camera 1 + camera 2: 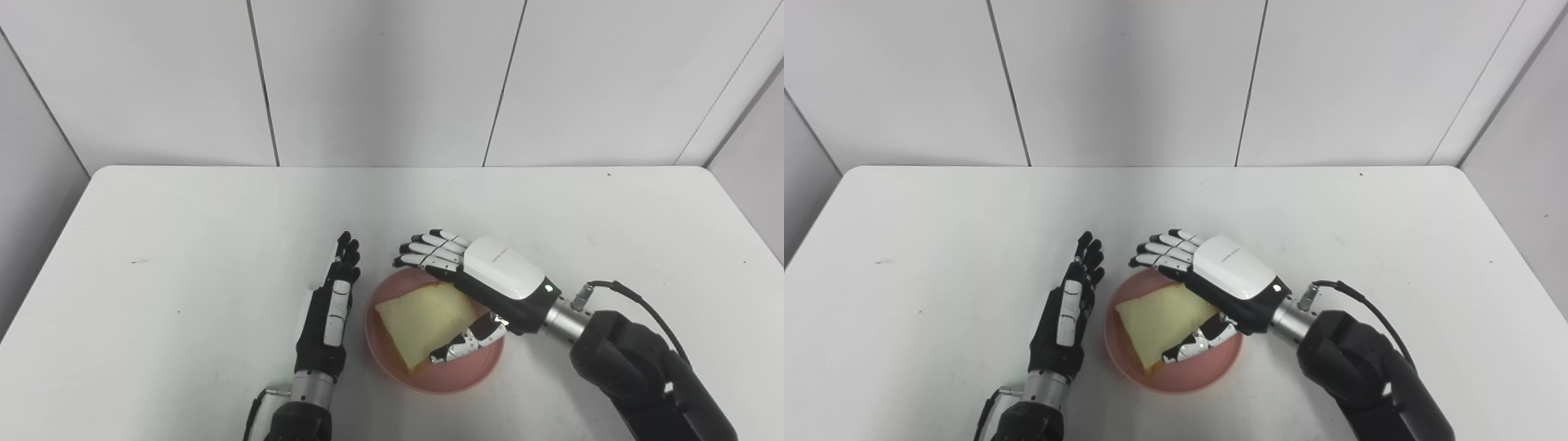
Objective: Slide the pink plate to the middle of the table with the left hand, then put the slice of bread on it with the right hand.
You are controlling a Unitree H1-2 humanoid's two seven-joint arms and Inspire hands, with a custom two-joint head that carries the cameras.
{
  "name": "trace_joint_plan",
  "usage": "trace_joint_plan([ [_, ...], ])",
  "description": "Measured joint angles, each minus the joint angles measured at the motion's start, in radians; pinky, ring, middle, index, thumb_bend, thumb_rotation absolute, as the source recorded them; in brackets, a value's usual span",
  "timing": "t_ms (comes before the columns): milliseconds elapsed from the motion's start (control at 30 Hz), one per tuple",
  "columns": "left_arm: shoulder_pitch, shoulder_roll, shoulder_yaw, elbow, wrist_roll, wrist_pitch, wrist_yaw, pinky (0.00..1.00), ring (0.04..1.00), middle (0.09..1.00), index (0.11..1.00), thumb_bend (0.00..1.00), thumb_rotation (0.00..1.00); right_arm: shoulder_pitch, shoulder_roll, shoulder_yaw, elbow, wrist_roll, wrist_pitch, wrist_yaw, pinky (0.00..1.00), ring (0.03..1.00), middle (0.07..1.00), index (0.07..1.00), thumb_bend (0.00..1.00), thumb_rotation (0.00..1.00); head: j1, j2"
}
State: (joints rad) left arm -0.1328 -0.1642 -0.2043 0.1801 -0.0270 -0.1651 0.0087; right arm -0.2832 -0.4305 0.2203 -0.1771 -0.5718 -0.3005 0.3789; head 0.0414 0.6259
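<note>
Bread on pink plate, both hands alongside, near front-centre of the white table (184,245).

The pink plate (392,361) sits on the table just right of the left hand (331,312); the slice of bread (422,321) lies on it, one corner pointing toward the front rim. Left hand: edge-on beside the plate's left rim, fingers straight and extended away from the robot, holding nothing; contact with the rim cannot be judged. Right hand (490,282): palm down over the far right part of the plate, fingers (429,248) spread and extended past the far rim, thumb (465,344) resting at the bread's right edge. Nothing is clamped; the slice lies flat on the plate.
</note>
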Motion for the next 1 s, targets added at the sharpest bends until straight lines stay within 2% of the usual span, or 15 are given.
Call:
trace_joint_plan([
  [133,0.013,0.0,0.006,-0.018,-0.029,0.012,-0.024,1.0,1.0,0.999,0.98,0.71,1.0,0.034,0.023,-0.022,-0.039,0.036,0.031,-0.001,0.95,0.965,0.966,0.931,0.78,0.42,-0.008,-0.002],
  [167,0.015,0.0,0.007,-0.02,-0.031,0.014,-0.025,1.0,1.0,0.995,0.978,0.71,1.0,0.037,0.025,-0.023,-0.044,0.039,0.035,-0.001,0.92,0.959,0.971,0.944,0.78,0.39,-0.009,-0.003],
  [233,0.022,0.0,0.007,-0.027,-0.031,0.017,-0.025,1.0,1.0,0.995,0.978,0.7,1.0,0.048,0.035,-0.04,-0.063,0.051,0.057,-0.001,0.89,0.955,0.983,0.971,0.77,0.39,-0.009,-0.003],
  [333,0.028,0.0,0.007,-0.033,-0.019,0.02,-0.024,1.0,1.0,0.991,0.974,0.71,1.0,0.079,0.061,-0.074,-0.07,0.101,0.081,-0.025,0.82,0.966,0.999,0.997,0.74,0.52,-0.008,-0.003],
  [433,0.031,0.001,0.007,-0.036,0.005,0.023,-0.023,1.0,1.0,0.992,0.971,0.75,1.0,0.126,0.099,-0.123,-0.024,0.207,0.089,-0.064,0.85,0.995,1.0,1.0,0.75,0.66,0.001,-0.003],
  [500,0.034,0.003,0.008,-0.041,0.016,0.023,-0.023,1.0,1.0,0.994,0.967,0.78,1.0,0.161,0.129,-0.158,0.022,0.274,0.095,-0.087,0.93,1.0,1.0,1.0,0.76,0.75,0.011,0.0],
  [600,0.043,0.012,0.008,-0.052,0.049,0.021,-0.02,1.0,1.0,0.999,0.976,0.76,1.0,0.208,0.194,-0.198,0.053,0.382,0.116,-0.129,0.98,1.0,1.0,1.0,0.74,0.82,0.015,0.0],
  [633,0.043,0.013,0.008,-0.053,0.055,0.019,-0.019,1.0,1.0,1.0,0.982,0.75,1.0,0.216,0.215,-0.209,0.066,0.421,0.122,-0.143,0.99,1.0,1.0,1.0,0.74,0.83,0.015,0.0],
  [700,0.044,0.014,0.009,-0.053,0.07,0.016,-0.019,1.0,1.0,1.0,0.996,0.74,1.0,0.223,0.25,-0.225,0.084,0.503,0.137,-0.153,1.0,1.0,1.0,1.0,0.75,0.78,0.021,-0.002],
  [800,0.045,0.015,0.01,-0.052,0.084,0.007,-0.013,1.0,1.0,1.0,1.0,0.72,1.0,0.226,0.296,-0.234,0.101,0.596,0.143,-0.159,1.0,1.0,1.0,1.0,0.72,0.84,0.02,-0.003],
  [900,0.047,0.016,0.013,-0.055,0.089,-0.004,-0.011,1.0,1.0,1.0,1.0,0.69,1.0,0.23,0.321,-0.234,0.104,0.621,0.143,-0.17,1.0,1.0,1.0,1.0,0.69,0.89,0.015,-0.003],
  [1000,0.052,0.019,0.022,-0.063,0.089,-0.001,-0.01,1.0,1.0,1.0,1.0,0.66,1.0,0.236,0.328,-0.235,0.112,0.606,0.14,-0.199,1.0,1.0,1.0,1.0,0.69,0.89,0.018,-0.002],
])
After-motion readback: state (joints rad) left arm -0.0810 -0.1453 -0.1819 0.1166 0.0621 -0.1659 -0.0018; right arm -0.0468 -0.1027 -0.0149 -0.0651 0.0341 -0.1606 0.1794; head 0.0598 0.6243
